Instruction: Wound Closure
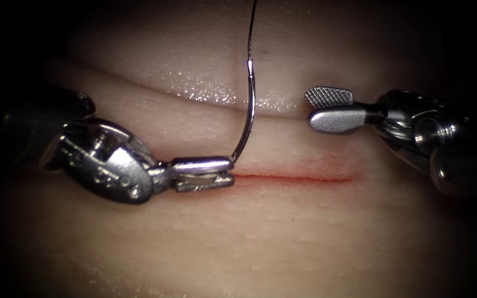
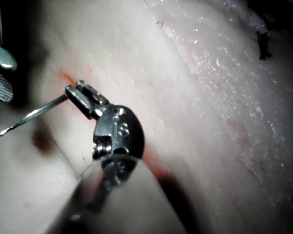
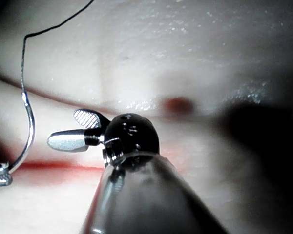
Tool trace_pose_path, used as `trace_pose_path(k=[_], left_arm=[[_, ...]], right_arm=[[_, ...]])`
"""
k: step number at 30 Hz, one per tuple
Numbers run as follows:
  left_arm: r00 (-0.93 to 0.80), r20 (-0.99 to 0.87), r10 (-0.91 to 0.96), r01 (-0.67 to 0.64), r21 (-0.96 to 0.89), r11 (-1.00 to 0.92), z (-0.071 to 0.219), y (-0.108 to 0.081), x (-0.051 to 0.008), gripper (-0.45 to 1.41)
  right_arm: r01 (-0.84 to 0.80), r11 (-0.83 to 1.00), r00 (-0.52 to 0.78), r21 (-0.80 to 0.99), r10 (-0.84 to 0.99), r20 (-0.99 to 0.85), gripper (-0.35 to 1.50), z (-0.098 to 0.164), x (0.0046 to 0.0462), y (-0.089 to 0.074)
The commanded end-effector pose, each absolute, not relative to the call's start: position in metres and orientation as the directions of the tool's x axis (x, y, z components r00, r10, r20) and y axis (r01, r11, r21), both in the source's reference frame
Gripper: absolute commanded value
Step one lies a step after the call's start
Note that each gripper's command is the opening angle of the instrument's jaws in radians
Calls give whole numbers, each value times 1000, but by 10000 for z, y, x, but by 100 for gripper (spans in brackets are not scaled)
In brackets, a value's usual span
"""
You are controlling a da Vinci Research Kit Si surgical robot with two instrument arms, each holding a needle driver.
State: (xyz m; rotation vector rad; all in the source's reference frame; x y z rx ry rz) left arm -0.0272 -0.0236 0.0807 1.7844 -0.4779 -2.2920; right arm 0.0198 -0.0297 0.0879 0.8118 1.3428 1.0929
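The tissue [image 1: 260,237] carries a horizontal cut [image 1: 299,177] edged with red fluid. My left tool [image 1: 216,172] lies at the cut's left end, shut on the curved needle [image 1: 248,118] near its tip end. The needle rises free above the tissue, its swaged end up, and the dark thread [image 1: 252,25] runs on upward. The left wrist view gives the same grip: left tool [image 2: 74,93], needle [image 2: 31,116]. My right tool [image 1: 318,109] hovers open above the cut's right part, holding nothing. In the right wrist view its open jaws [image 3: 68,129] stand beside the needle [image 3: 28,131] and thread [image 3: 49,29].
A glistening fold of tissue [image 1: 211,91] runs across behind the cut. A small dark red spot [image 3: 178,104] marks the tissue beyond the right tool. The right tool's open jaws [image 2: 1,73] appear in the left wrist view.
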Motion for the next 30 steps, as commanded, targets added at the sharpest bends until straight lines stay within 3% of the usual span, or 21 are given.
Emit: trace_pose_path(k=[1,13,20,22,24,30], left_arm=[[-252,-903,-348,-42,369,-929,813,-239,-278,-45],[-252,-903,-348,-42,369,-929,813,-239,-278,-45],[-252,-903,-348,-42,369,-929,813,-239,-278,-45],[-252,-903,-348,-42,369,-929,813,-239,-278,-45],[-252,-903,-348,-42,369,-929,813,-239,-278,-45],[-252,-903,-348,-42,369,-929,813,-239,-278,-45]], right_arm=[[-138,324,-94,936,937,-338,126,885,206,-298],[-149,321,-98,935,936,-337,125,885,206,-298],[-124,365,-98,923,921,-377,138,877,232,-304],[-126,369,-97,921,919,-381,133,876,234,-304],[-126,352,-86,928,928,-363,114,874,234,-303],[-268,325,-41,907,937,-348,113,872,237,-300]])
